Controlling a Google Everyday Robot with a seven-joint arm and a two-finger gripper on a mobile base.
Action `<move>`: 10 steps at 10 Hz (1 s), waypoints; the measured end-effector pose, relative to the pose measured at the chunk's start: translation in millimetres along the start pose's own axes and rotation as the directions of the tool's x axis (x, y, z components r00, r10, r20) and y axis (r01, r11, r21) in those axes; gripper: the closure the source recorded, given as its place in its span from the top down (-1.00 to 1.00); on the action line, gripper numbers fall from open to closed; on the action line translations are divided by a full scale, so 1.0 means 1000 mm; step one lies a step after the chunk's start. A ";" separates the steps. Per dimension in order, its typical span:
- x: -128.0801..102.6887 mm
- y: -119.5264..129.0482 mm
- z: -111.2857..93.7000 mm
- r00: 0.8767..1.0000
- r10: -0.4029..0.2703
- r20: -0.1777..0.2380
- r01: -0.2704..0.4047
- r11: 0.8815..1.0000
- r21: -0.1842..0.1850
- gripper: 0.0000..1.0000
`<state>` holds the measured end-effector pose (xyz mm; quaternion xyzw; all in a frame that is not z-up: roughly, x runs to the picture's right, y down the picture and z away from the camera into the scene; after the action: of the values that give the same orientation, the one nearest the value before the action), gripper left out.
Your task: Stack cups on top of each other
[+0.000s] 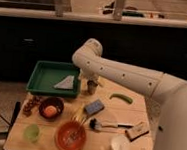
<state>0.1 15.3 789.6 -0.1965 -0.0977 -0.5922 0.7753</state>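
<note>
Small dull grey metal tumbler: upright, just right of green plastic tray. Pale green translucent plastic cup: front-left of wooden table, well apart. Gripper: fingers spread, well above tumbler's top. Likely hazard: an off-centre close would tip the tumbler against the tray.

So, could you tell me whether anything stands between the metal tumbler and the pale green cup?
Yes: the dark brown bowl sits roughly on the straight line between the metal tumbler by the green tray and the pale green cup at front left. The claw hangs right over the tumbler, nothing between them.
</note>
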 end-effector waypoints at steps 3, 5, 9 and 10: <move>0.014 -0.012 0.013 1.000 -0.015 0.017 0.015 1.000 -0.004 0.60; 0.024 -0.021 0.027 0.999 -0.027 0.041 0.027 1.000 -0.002 0.60; 0.031 -0.018 0.051 0.997 -0.025 0.079 0.026 1.000 -0.013 0.60; 0.032 -0.014 0.060 0.995 -0.021 0.093 0.023 1.000 -0.018 0.60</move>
<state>0.3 9.1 859.1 -0.2301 -0.1301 -0.5917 0.7616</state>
